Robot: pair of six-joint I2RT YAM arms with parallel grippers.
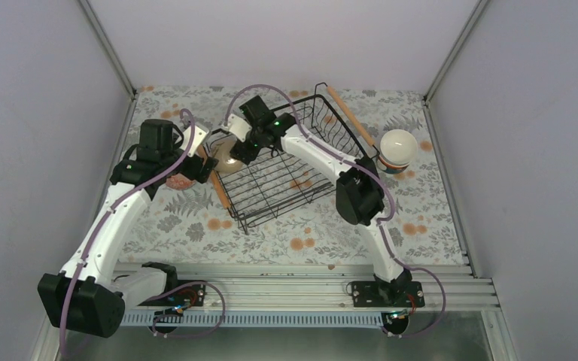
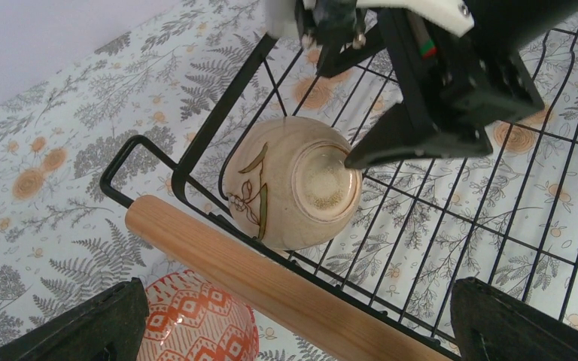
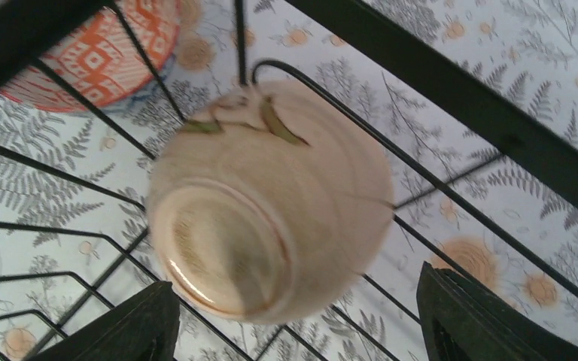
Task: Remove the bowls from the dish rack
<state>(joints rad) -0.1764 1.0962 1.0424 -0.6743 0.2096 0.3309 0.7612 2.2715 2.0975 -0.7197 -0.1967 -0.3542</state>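
**A:** Bowl check: where's our beige bowl [image 2: 293,184]?

**B:** We see it foot-up at the dish rack [image 1: 271,192]'s left-handle edge. Wrist views show left end effector [image 2: 297,286] and right end effector [image 3: 293,282] spread; only overhead shows the white bowl [image 1: 399,144].

Beige bowl [image 2: 293,184] upturned in the dish rack [image 1: 286,192]; orange bowl [image 2: 196,323] and white bowl [image 1: 399,144] outside it.
The rack is black wire with two pale wooden bar handles and stands askew. The beige bowl, a painted leaf sprig on its side, lies foot-up and a little tilted in the corner against the left handle [image 2: 271,282]. The orange bowl, patterned with white diamonds, sits just outside that handle. The white bowl rests mouth-up by the right handle [image 1: 352,116], stacked on something darker I can't make out.
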